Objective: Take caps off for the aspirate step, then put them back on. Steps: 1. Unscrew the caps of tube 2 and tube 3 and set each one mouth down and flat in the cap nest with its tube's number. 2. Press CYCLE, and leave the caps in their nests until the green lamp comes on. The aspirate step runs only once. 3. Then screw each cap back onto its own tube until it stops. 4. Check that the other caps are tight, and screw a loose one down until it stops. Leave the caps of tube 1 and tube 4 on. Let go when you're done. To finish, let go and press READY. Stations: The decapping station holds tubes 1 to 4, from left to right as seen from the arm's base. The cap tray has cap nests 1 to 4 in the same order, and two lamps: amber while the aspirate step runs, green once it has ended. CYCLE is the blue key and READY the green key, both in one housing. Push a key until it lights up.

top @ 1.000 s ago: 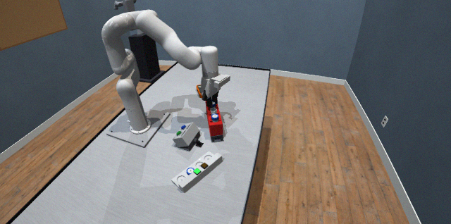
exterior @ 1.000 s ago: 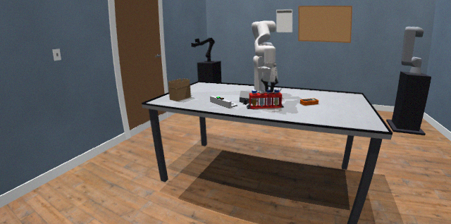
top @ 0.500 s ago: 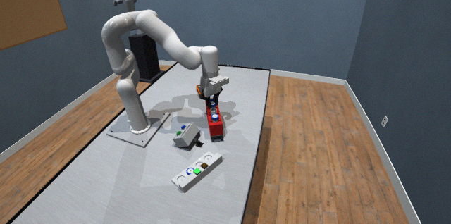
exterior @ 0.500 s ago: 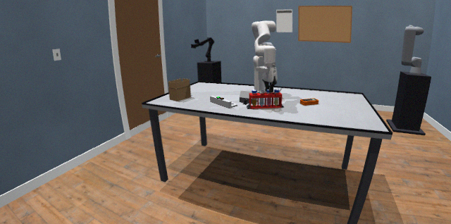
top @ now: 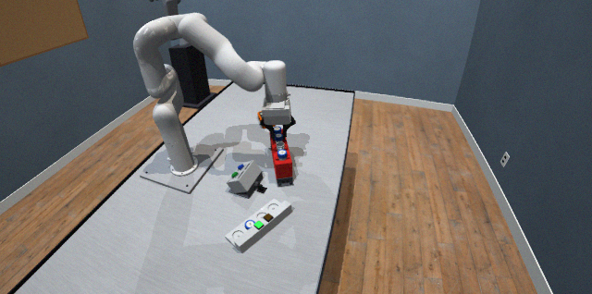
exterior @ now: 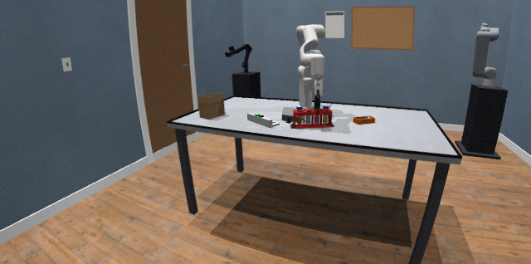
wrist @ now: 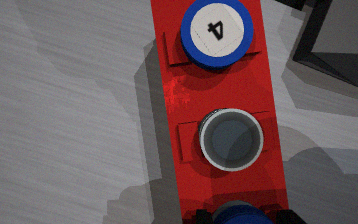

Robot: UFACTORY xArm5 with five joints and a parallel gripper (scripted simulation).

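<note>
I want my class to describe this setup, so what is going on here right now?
A white robot arm reaches down over a red tube rack on the table. Its tool is shut on a blue cap at the bottom edge of the wrist view. Beside it, tube 3 stands open, while cap 4 is on. On the white cap tray a green lamp is lit.
</note>
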